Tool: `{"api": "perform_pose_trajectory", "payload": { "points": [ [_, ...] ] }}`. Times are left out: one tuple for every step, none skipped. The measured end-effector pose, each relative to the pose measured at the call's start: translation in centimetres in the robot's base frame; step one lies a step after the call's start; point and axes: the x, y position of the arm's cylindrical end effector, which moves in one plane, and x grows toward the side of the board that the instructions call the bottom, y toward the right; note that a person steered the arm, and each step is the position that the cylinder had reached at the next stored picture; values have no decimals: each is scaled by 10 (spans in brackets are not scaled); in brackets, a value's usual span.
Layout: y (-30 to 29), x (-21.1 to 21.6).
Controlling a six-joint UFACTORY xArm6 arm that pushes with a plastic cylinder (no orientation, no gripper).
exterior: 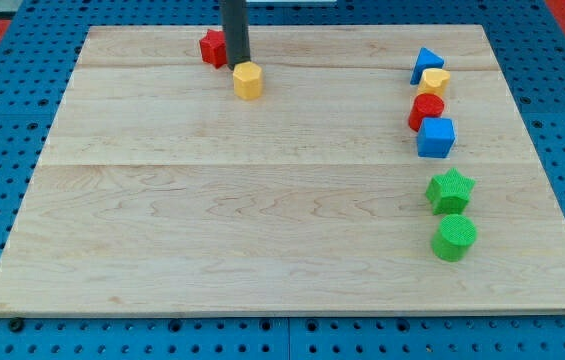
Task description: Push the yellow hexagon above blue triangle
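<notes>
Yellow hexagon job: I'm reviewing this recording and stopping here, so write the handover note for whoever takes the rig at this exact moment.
My tip sits at the board's top, between the red block on its left and the yellow hexagon, just at the hexagon's upper-left edge.
The blue triangle is far off at the view's right, heading a column: a second yellow block, a red cylinder, a blue cube, a green star and a green cylinder.
Done: nothing yet; the hexagon is far from the triangle.
Left: push the hexagon rightwards along the top edge to end above the triangle.
</notes>
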Motion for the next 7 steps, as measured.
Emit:
{"api": "perform_pose_trajectory", "payload": {
  "points": [
    [-68, 5],
    [-66, 41],
    [51, 45],
    [145, 28],
    [159, 8],
    [168, 8],
    [183, -12]
  ]
}}
